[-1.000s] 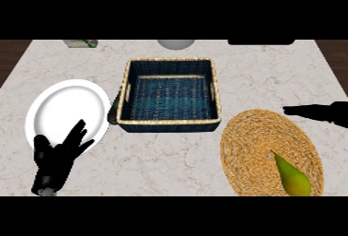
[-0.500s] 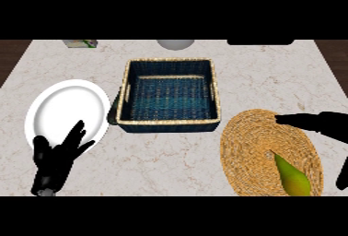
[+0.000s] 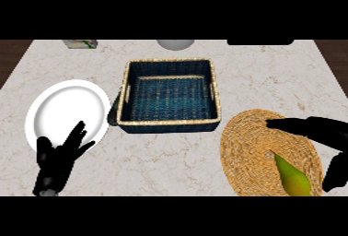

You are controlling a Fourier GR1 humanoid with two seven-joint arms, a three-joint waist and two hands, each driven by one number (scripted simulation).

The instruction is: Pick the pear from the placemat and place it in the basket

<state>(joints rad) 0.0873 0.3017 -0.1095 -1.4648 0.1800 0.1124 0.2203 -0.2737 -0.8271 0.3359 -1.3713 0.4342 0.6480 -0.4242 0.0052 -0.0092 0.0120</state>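
While the pear (image 3: 293, 177) lies on the round woven placemat (image 3: 248, 147), near the mat's 5 o'clock edge with its narrow end pointing to 11 o'clock, the right hand (image 3: 319, 131) hovers over the mat's 2 o'clock rim. Its fingers (image 3: 285, 124) are straight and point to 9 o'clock, and its thumb (image 3: 334, 170) hangs apart from them toward 6 o'clock. The hand is spread and holds nothing, and the pear lies apart from both fingers and thumb. The placemat sits at 4 o'clock on the marble counter (image 3: 170, 156). The dark blue woven basket (image 3: 122, 99), with its straw-coloured rim, stands at 12 o'clock from the view's centre, close to the mat's 11 o'clock edge. A white plate (image 3: 65, 106) lies at 9 o'clock, just beside the basket's left wall. The left hand (image 3: 58, 159) rests at 8 o'clock, fingers relaxed and pointing up, with its fingertips overlapping the plate's lower rim
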